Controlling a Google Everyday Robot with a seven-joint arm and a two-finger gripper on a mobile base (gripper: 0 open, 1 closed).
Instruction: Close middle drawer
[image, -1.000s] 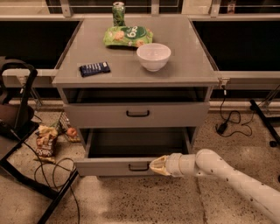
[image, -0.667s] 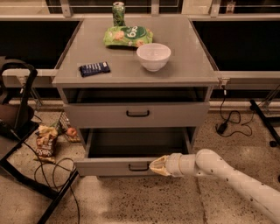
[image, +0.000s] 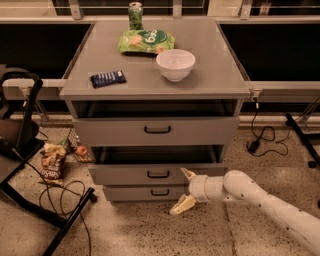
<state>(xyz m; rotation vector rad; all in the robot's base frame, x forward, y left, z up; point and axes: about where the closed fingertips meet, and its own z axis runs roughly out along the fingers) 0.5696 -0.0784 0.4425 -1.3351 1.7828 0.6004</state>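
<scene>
The middle drawer (image: 120, 175), well out a second ago, now sits partly in below the top one. At 4 o'clock from its handle the end effector (image: 182, 191) is spread wide, holding nothing, its upper finger at the drawer front. The closing looks only partly done.

Dim, warm light from above brightens the grey three-drawer cabinet (image: 150, 85); its drawer gaps lie in deep shadow. The cream two-finger gripper (image: 179, 192), spread wide, shows pale at its lower front.
</scene>
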